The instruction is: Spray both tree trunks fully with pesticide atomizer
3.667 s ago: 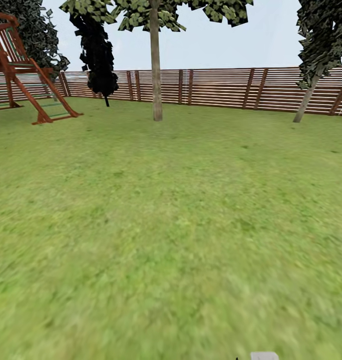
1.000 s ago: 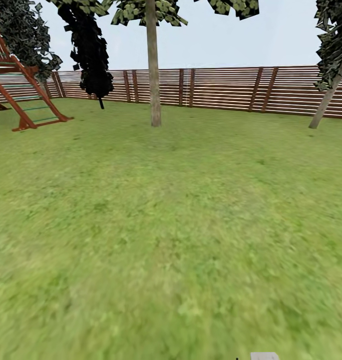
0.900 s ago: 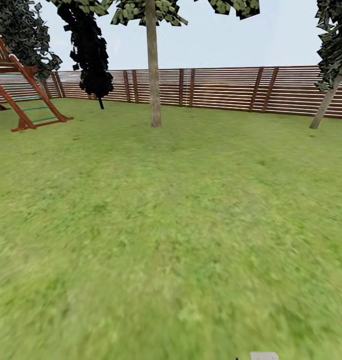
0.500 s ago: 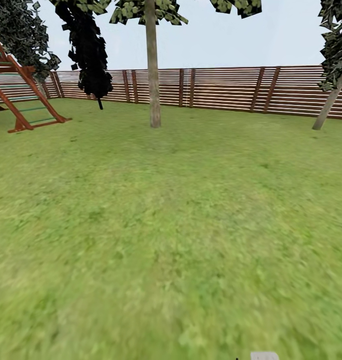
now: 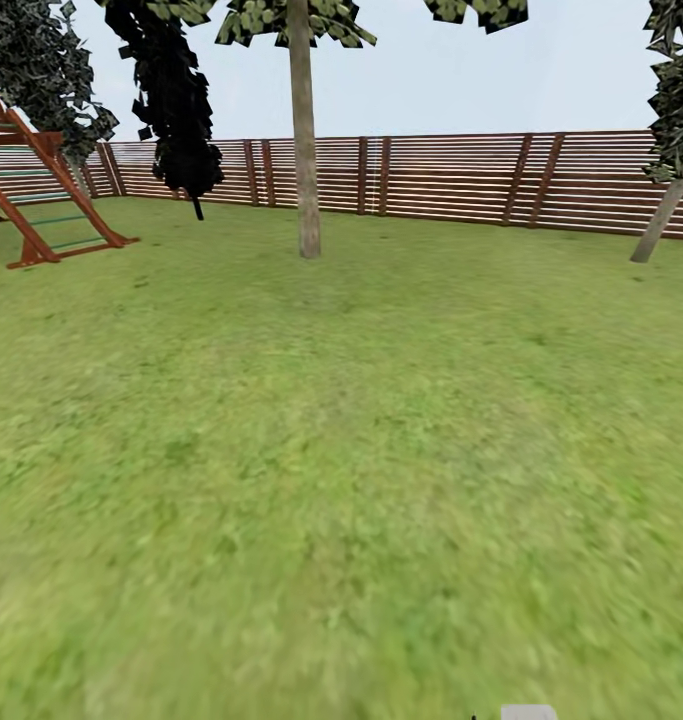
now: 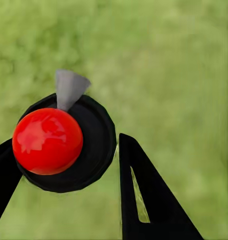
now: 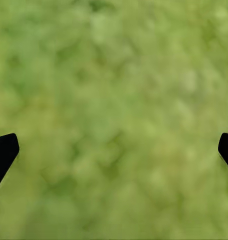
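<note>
Open green grass lawn (image 5: 361,450) ahead of you; thick pale tree trunk (image 5: 305,140) at 12 o'clock, red-brown wooden play frame (image 5: 31,200) at 10, brown slat fence (image 5: 451,180) behind.

Three views, one lawn (image 5: 341,480)

Head looks forward across grass to the fence (image 5: 451,175); both wrist cameras face down, close above it.

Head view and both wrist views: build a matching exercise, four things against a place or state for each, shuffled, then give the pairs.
Things:
1. pesticide atomizer
2. right gripper
3. tree trunk
4. play frame

Places or states:
A. red-brown, at the far left of the lawn
B. between the jaws of the left gripper
C. jaws wide apart over grass
D. pale column before the fence

Pairs: 1-B, 2-C, 3-D, 4-A
</note>
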Motion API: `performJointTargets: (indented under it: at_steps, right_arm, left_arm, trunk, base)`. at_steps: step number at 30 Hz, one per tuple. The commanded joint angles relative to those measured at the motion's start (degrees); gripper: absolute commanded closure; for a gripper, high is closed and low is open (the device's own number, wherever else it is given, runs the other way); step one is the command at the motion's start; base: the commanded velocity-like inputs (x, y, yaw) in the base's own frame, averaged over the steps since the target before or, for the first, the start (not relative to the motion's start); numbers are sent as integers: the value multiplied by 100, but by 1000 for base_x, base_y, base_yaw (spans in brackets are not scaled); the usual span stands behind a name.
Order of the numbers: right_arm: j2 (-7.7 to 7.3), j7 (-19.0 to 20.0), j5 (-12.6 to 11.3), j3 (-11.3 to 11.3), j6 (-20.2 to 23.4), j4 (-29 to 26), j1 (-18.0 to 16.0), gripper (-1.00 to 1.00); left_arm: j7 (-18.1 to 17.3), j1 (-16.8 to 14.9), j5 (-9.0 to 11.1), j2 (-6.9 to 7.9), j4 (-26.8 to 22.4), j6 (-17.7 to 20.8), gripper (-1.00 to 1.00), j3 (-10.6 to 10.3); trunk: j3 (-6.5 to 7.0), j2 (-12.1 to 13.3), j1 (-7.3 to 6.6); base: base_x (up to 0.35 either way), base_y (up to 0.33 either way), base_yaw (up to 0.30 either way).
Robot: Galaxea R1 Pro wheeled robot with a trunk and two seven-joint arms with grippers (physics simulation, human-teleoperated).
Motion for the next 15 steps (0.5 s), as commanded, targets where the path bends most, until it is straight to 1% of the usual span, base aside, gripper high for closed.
performJointTargets:
  at_steps: [1, 15]
  right_arm:
    - [0, -22, 61, -41, -16, 7, -4, -100]
    - [0, -22, 61, -41, -16, 7, -4, -100]
  left_arm:
    - [35, -4, -45, 0, 7, -19, 100, 7]
    - [35, -4, -39, 0, 1, -21, 100, 7]
  trunk:
    - [-5, -2, 3]
    - [-5, -2, 3]
  base:
    - [338, 0, 0]
    - [338, 0, 0]
